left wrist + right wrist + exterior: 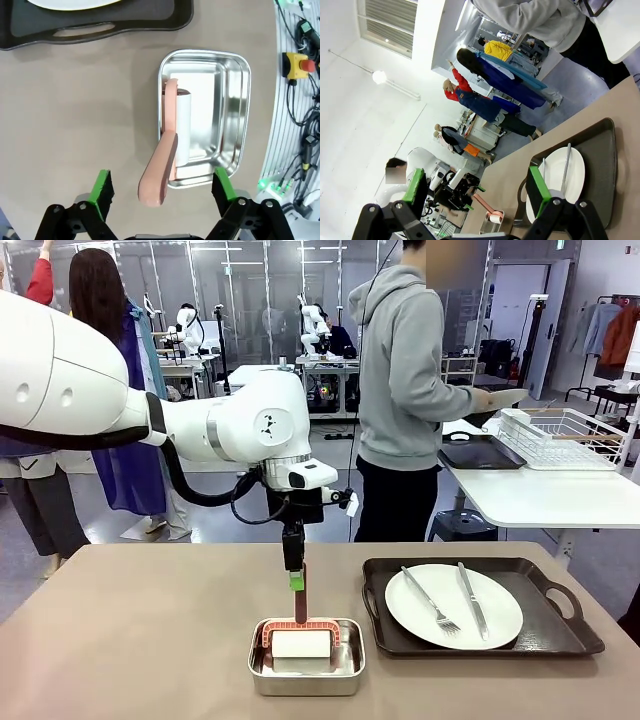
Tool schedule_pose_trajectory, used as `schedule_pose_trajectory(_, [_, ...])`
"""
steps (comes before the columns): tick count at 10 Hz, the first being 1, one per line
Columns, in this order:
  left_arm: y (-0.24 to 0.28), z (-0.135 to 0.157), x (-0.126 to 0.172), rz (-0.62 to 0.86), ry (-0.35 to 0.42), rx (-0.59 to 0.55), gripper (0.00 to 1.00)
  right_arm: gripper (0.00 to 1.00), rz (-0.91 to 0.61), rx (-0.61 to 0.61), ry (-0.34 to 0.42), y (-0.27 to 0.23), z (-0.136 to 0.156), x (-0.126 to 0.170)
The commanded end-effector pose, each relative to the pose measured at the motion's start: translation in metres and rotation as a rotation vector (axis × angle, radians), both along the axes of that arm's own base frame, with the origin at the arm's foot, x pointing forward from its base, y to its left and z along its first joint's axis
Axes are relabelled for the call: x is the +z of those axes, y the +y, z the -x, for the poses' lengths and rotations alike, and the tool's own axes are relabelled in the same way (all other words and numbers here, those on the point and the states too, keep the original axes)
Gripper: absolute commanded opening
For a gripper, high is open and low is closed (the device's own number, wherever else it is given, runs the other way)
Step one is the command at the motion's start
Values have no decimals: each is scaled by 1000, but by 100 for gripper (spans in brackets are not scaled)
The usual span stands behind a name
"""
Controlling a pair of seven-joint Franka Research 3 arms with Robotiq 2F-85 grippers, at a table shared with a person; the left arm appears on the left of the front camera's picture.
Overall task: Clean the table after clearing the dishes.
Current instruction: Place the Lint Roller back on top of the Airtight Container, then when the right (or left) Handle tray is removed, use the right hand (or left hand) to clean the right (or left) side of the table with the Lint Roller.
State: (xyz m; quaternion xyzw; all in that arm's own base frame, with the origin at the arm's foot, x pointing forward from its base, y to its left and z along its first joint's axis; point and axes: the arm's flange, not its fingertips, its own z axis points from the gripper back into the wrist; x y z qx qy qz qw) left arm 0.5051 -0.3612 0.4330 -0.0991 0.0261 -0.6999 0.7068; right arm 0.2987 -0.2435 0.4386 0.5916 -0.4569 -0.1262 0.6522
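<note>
Where the table (150, 620) spreads its taupe top under my arms, a white plate (505, 625) sits on a dark tray (550, 635) on my right half of it, with a fork (430, 602) and a knife (472, 600) lying side by side on the plate. Just left of the tray, near my edge, stands a steel pan (305, 680) holding a white roller (302, 643), whose pink handle (160, 175) rises out of the pan. My left gripper (297, 585) hangs straight over that handle, fingers spread wide on either side of it and touching nothing. My right gripper (476, 187) is up in the air, fingers apart and empty. Across the table a person (400, 370) in a grey hoodie faces a white table (540, 495) bearing a wire rack (570, 435).
</note>
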Motion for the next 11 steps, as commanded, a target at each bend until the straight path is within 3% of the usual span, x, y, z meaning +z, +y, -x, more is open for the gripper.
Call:
schedule_pose_trajectory(1, [18,12,13,6,-10,4,99,100,0,-4,-8,1,2,2])
schedule_pose_trajectory(2, [0,0,0,0,0,0,99,100,0,-4,-8,1,2,2])
schedule_pose_trajectory(11, [0,0,0,0,0,0,99,100,0,-4,-8,1,2,2])
